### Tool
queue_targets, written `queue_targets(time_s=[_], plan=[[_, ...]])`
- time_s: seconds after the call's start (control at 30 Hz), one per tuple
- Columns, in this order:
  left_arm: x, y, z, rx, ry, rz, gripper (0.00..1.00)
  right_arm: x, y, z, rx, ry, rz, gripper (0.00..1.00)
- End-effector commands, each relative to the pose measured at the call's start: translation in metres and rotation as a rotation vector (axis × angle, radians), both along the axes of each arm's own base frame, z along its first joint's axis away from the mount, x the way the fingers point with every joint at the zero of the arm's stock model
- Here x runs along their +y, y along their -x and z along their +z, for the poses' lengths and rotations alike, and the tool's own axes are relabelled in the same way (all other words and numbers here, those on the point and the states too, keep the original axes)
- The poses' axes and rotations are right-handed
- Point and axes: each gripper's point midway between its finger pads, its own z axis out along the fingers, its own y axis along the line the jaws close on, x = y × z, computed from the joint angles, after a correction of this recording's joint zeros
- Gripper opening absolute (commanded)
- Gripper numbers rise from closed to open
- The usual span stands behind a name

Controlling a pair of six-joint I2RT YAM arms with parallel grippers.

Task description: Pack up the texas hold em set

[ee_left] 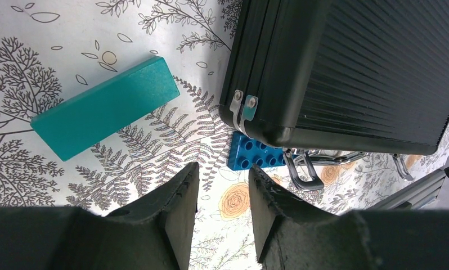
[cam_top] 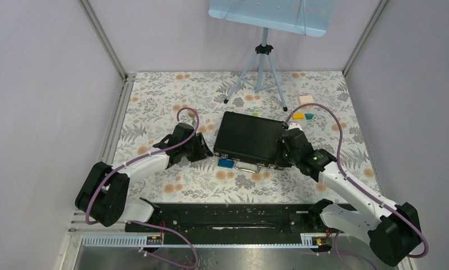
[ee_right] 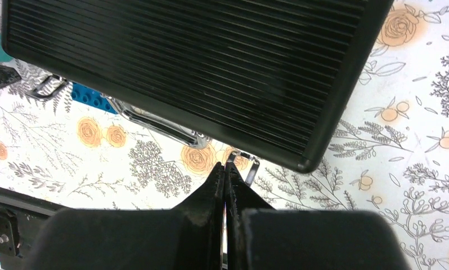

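Briefcase (cam_top: 249, 138): black, ribbed, lid shut, flat on the floral tablecloth (cam_top: 171, 95) mid-table, handle edge facing near.
Handle (cam_top: 246, 166): silver, along the near edge, down on the cloth.
Left gripper (ee_left: 222, 177): fingers spread with a bare gap between them, nothing held; low over the cloth just off the case's near-left corner.
Left latch (ee_left: 242, 109): silver, at that near-left corner, apart from the fingers.
Right gripper (ee_right: 225, 169): fingers pressed together, at the case's near-right corner.
Right latch (ee_right: 246, 162): silver clasp sticking out below the corner, right at the fingertips; touching or not, cannot tell.
Blue studded brick (ee_left: 256, 153): on the cloth against the case's near edge, by the handle's left end.
Teal block (ee_left: 104, 107): flat on the cloth left of the case, apart from it.
Yellow brick (cam_top: 298, 116) and green brick (cam_top: 309, 116): side by side, far right of the case.
Tripod (cam_top: 261, 67): standing at the far edge.
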Motion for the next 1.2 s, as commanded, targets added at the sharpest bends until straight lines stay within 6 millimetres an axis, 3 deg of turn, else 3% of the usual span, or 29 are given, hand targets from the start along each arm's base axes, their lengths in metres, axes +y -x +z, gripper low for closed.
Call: queue_targets(time_s=[0.0, 0.13, 0.27, 0.37, 0.43, 0.5, 0.6, 0.77, 1.03, 1.17], plan=[[-0.008, -0.016, 0.029, -0.096, 0.031, -0.024, 0.38, -0.004, 0.008, 0.001, 0.024, 0.021, 0.01, 0.0], [-0.002, -0.021, 0.047, -0.151, 0.008, -0.014, 0.35, 0.005, 0.017, -0.008, 0.078, -0.018, 0.039, 0.0], [-0.001, -0.034, 0.102, -0.323, 0.039, -0.007, 0.34, 0.001, 0.018, -0.01, 0.074, -0.01, 0.02, 0.0], [-0.022, -0.047, 0.139, -0.41, 0.083, -0.088, 0.32, -0.005, 0.016, -0.01, 0.056, 0.006, -0.006, 0.0], [-0.047, -0.051, 0.147, -0.397, 0.124, -0.172, 0.28, -0.008, 0.013, -0.007, 0.036, 0.005, -0.029, 0.0], [-0.076, -0.052, 0.148, -0.374, 0.205, -0.254, 0.21, -0.007, 0.011, -0.002, 0.01, -0.014, -0.037, 0.0], [-0.105, -0.051, 0.134, -0.326, 0.304, -0.3, 0.0, -0.002, 0.011, -0.002, -0.022, -0.073, -0.042, 0.0], [-0.136, -0.041, 0.112, -0.256, 0.401, -0.371, 0.0, 0.008, 0.018, -0.012, -0.007, -0.239, -0.051, 0.0], [-0.15, -0.034, 0.085, -0.19, 0.389, -0.414, 0.0, 0.007, 0.015, -0.026, -0.001, -0.454, -0.112, 0.0], [-0.148, -0.032, 0.075, -0.173, 0.375, -0.41, 0.0, 0.005, 0.009, -0.014, -0.051, -0.461, -0.119, 0.0]])
